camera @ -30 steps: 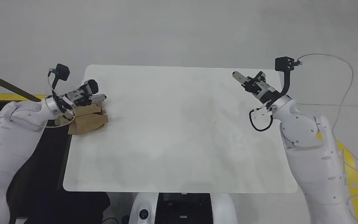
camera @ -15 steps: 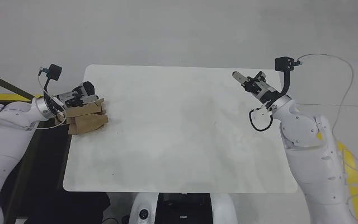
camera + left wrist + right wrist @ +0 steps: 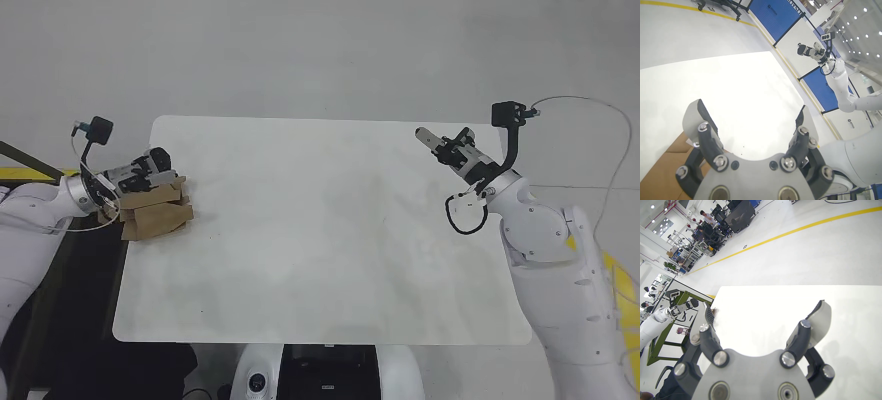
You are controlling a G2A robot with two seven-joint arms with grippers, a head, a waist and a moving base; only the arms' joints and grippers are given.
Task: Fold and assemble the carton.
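Note:
The brown cardboard carton (image 3: 156,212) lies folded flat at the left edge of the white table (image 3: 330,250). My left gripper (image 3: 158,167) hovers just beyond the carton's far side, open and holding nothing. In the left wrist view the gripper (image 3: 751,113) stands wide open over bare table, with the carton (image 3: 660,170) beside its base. My right gripper (image 3: 438,146) is at the far right of the table, open and empty. The right wrist view has that gripper (image 3: 763,308) open above the tabletop, well away from the distant carton (image 3: 716,311).
The table's middle and front are bare white surface. The left wrist view takes in the other arm's gripper (image 3: 808,51) far across the table. Off the table's left edge stands a dark green frame (image 3: 668,321).
My left arm has drawn back only very slightly to the left, still right by the carton. The carton and the right arm have not moved.

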